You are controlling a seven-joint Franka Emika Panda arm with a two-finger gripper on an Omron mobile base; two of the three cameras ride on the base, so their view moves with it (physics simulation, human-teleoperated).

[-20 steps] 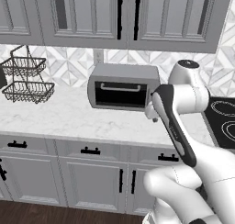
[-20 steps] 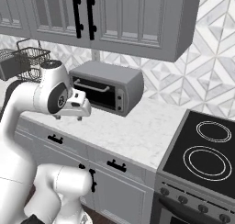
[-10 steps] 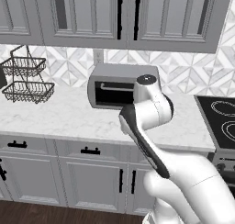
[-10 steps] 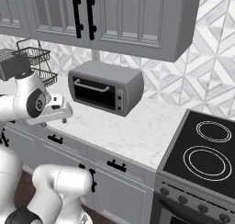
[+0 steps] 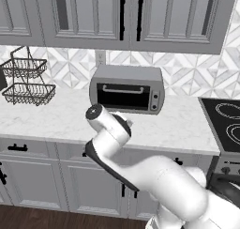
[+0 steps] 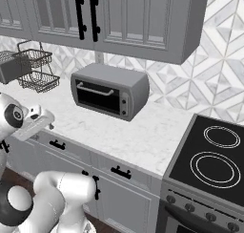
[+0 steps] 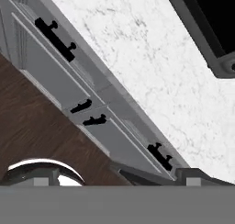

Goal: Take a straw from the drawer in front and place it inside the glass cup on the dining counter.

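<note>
The arm (image 5: pixel 110 129) reaches toward the closed drawer (image 7: pixel 43 42), upper left in the hand view; next, grab its handle (image 7: pixel 56 38). The tool's spread can't be told.

A white marble surface (image 7: pixel 151 67) runs diagonally across the frame. Below its edge sit grey drawer fronts (image 7: pixel 50 37) with short black bar handles (image 7: pixel 55 37), cabinet doors (image 7: pixel 50 76) beneath, then dark wood floor (image 7: pixel 41 136). A toaster oven's corner (image 7: pixel 206 25) shows at top right.

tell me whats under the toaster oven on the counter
The toaster oven stands on the white marble worktop. Below that run closed grey drawers with black bar handles and cabinet doors. What the drawers hold is hidden.
</note>
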